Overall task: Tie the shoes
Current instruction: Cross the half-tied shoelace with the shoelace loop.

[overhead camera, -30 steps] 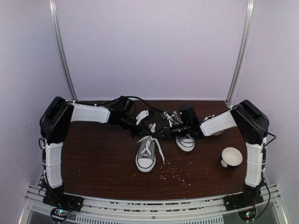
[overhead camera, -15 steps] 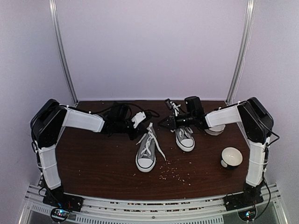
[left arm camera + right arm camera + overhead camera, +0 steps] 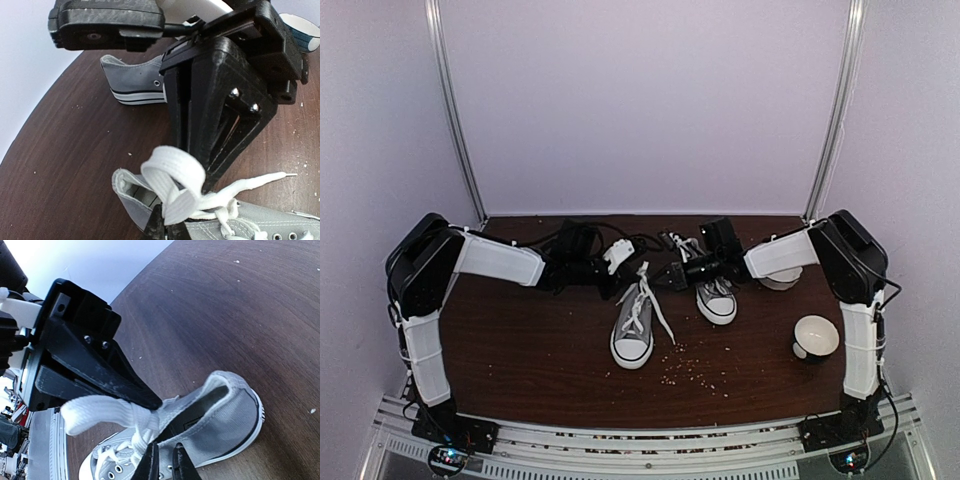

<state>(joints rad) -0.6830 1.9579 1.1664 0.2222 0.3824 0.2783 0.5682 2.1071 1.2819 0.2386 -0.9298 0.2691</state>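
Note:
Two grey shoes stand on the brown table [image 3: 520, 350]. The near shoe [image 3: 632, 335] has loose white laces [image 3: 660, 318]; the far shoe [image 3: 717, 296] sits to its right. At the near shoe's open top, my left gripper [image 3: 165, 227] is shut on a loop of white lace [image 3: 175, 182]. My right gripper [image 3: 165, 465] faces it from the other side, its fingertips a narrow slit apart beside the lace knot [image 3: 145, 426]. I cannot tell whether lace lies between them. From above, the left gripper [image 3: 623, 278] and right gripper [image 3: 662, 279] almost meet over the shoe.
A dark cup with a white inside [image 3: 817, 337] stands near the front right. A white dish [image 3: 782, 278] lies under the right arm. Small crumbs [image 3: 695, 370] are scattered in front of the shoes. Metal posts [image 3: 455, 110] rise at the back corners.
The right gripper has moved only slightly, and its jaws have narrowed. The left gripper still pinches the loop.

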